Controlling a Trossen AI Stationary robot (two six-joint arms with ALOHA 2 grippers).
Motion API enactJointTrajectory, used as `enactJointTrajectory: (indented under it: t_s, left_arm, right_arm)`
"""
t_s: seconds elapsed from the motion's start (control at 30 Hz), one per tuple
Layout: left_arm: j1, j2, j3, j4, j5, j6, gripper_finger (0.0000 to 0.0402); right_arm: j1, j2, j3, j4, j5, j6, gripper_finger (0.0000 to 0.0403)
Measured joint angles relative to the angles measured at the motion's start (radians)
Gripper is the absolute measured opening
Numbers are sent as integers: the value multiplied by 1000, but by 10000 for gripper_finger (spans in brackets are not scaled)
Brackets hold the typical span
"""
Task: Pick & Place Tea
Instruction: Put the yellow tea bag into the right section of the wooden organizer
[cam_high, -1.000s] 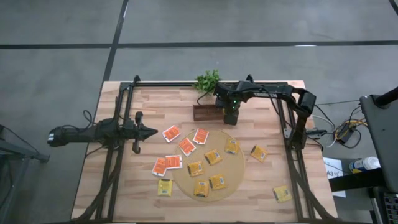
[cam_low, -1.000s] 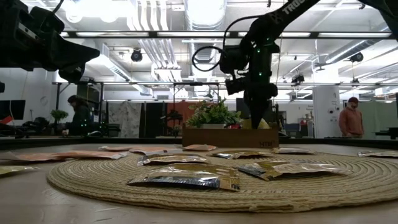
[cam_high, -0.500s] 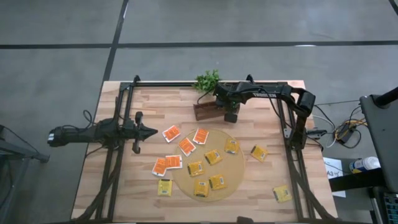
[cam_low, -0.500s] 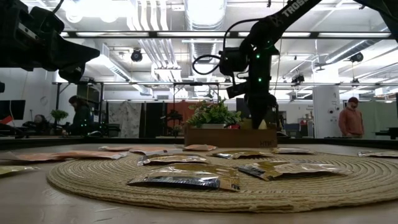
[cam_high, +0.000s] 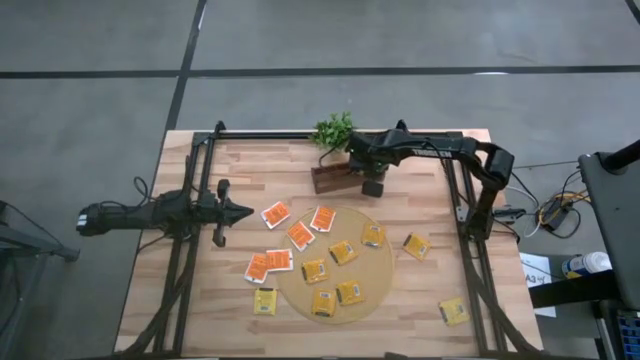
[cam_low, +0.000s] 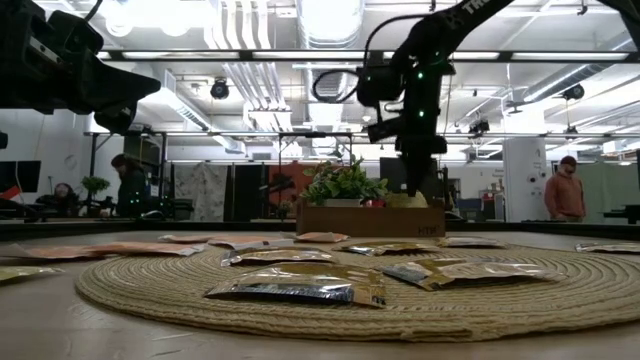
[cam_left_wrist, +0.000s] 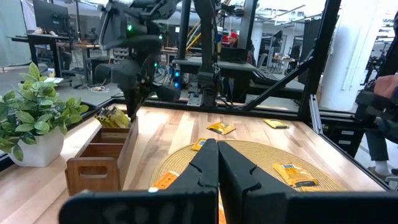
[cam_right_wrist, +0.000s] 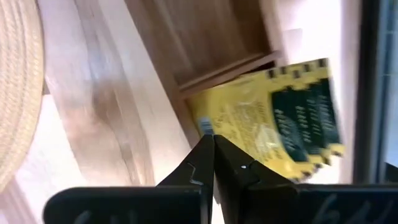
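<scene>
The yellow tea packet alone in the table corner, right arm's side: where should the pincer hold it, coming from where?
Come straight down and pinch the yellow packet across two opposite edges. It lies flat on the bare table, apart from other packets, so a sideways approach would probably slide over it.

Yellow tea packets (cam_high: 343, 252) w/ dark centre marks are showing on the tan woven mat (cam_high: 380, 275); orange-red ones (cam_high: 300, 235) w/ white edging are lying on pale wood table (cam_high: 180, 310). Brown wooden box (cam_high: 328, 180), green plant (cam_high: 334, 130), black arms.
</scene>
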Motion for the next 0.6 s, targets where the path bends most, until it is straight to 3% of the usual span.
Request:
enactJointTrajectory:
  t_s: [0.33,0.6]
  left_arm:
    - [0,0,0,0,0,0,0]
    - [0,0,0,0,0,0,0]
  right_arm:
    - [62,-230,4,-59,29,246,8]
    - [186,-408,-5,-138,30,299,8]
